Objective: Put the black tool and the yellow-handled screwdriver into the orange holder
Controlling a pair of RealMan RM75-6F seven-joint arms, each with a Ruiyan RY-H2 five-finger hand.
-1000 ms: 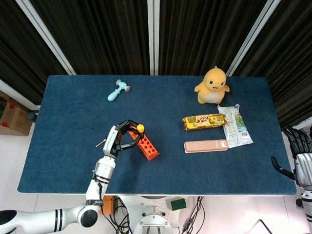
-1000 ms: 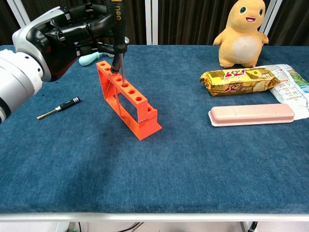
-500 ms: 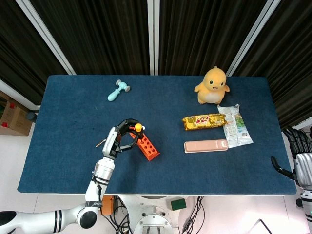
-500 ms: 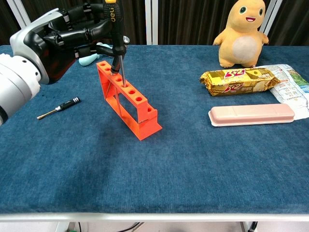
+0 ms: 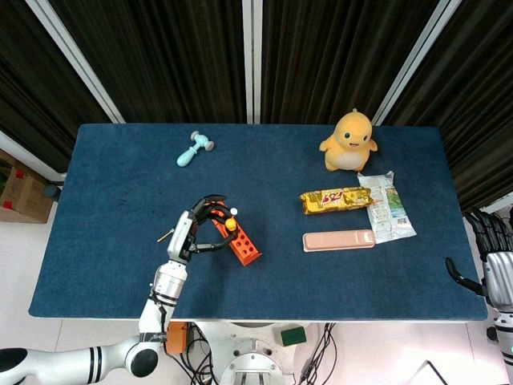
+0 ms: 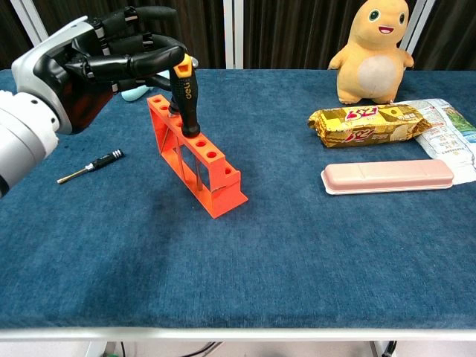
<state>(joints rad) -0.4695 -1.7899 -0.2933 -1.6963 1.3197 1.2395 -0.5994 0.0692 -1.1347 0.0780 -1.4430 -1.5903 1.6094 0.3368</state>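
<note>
The left hand (image 6: 111, 56), fingers apart, hovered around the seated yellow-handled screwdriver (image 6: 185, 95); the black tool (image 6: 91, 165) looked light, rigid, best pinched mid-handle.

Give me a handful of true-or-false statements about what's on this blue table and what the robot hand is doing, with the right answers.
1. The yellow-handled screwdriver stands upright in a hole of the orange holder. True.
2. The black tool is already in the holder. False: it lies flat on the table, to the left of the holder.
3. The left robot hand is beside the screwdriver's handle with its fingers spread. True.
4. The right robot hand holds the pink case. False: it hangs off the table's right edge, holding nothing.
5. The yellow plush toy lies on top of the snack packet. False: it sits upright behind the packet.
</note>
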